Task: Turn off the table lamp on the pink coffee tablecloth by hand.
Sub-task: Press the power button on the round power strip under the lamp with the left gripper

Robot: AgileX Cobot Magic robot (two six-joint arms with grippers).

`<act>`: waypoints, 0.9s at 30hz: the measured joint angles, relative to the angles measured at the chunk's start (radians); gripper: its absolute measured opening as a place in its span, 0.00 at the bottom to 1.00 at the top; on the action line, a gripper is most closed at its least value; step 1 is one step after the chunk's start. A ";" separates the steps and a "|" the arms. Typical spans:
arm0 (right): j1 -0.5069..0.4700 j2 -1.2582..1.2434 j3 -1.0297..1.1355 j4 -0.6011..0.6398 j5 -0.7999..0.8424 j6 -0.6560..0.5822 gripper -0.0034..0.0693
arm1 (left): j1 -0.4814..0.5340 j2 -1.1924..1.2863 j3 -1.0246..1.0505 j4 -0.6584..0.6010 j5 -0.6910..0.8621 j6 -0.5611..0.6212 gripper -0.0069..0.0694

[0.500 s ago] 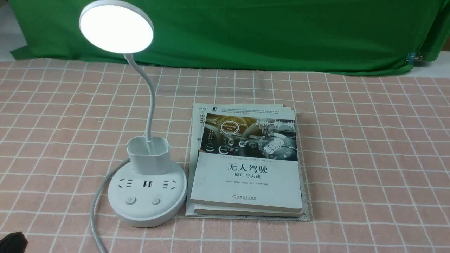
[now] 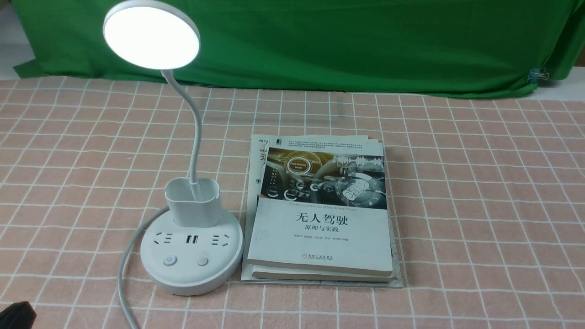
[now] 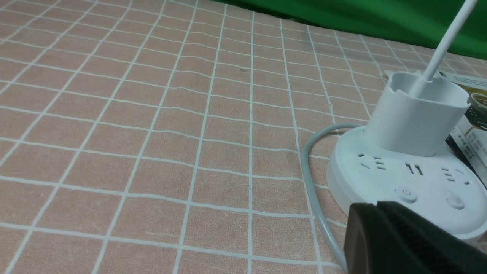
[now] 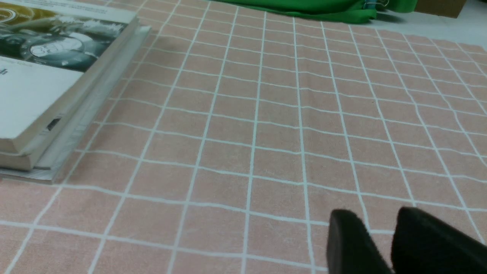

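Note:
The white table lamp stands on the pink coffee tablecloth (image 2: 73, 151) at the left, with its round disc head (image 2: 151, 35) lit. Its round base (image 2: 191, 269) carries sockets and two buttons; the left button (image 2: 169, 261) has a faint blue mark. In the left wrist view, my left gripper (image 3: 374, 206) is shut and empty. It hangs well to the left of the base (image 3: 384, 179), away from the blue-marked button (image 3: 406, 194). Only a black corner of it (image 2: 16, 315) shows in the front view. My right gripper (image 4: 380, 219) hangs over bare cloth, slightly open and empty.
A stack of books (image 2: 320, 219) lies right beside the lamp base; its edge shows in the right wrist view (image 4: 45, 95). The lamp's grey cord (image 2: 122, 265) curves off the base toward the front edge. A green cloth backdrop (image 2: 343, 41) hangs at the far side.
The left button on the lamp base shows a faint blue mark now. Nothing has visibly moved and the lamp stays lit.

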State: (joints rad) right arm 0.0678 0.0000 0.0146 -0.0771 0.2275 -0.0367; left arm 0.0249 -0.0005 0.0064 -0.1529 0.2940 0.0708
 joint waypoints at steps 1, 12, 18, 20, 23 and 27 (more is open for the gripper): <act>0.000 0.000 0.000 0.000 0.000 0.000 0.38 | 0.000 0.000 0.000 0.000 0.000 0.000 0.10; 0.000 0.000 0.000 0.000 0.000 0.000 0.38 | 0.000 0.000 0.001 -0.392 -0.155 -0.025 0.10; 0.000 0.000 0.000 0.000 0.000 0.000 0.38 | 0.000 0.000 0.001 -0.632 -0.294 -0.040 0.10; 0.000 0.000 0.000 0.000 0.000 0.000 0.38 | 0.000 0.000 0.001 -0.637 -0.326 -0.040 0.10; 0.000 0.000 0.000 0.000 0.000 0.000 0.38 | 0.000 0.006 -0.031 -0.607 -0.283 -0.040 0.10; 0.000 0.000 0.000 0.000 0.000 0.000 0.38 | 0.000 0.126 -0.180 -0.491 -0.086 -0.040 0.10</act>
State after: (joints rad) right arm 0.0678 0.0000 0.0146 -0.0771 0.2275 -0.0367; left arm 0.0249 0.1259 -0.1740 -0.6439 0.2077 0.0311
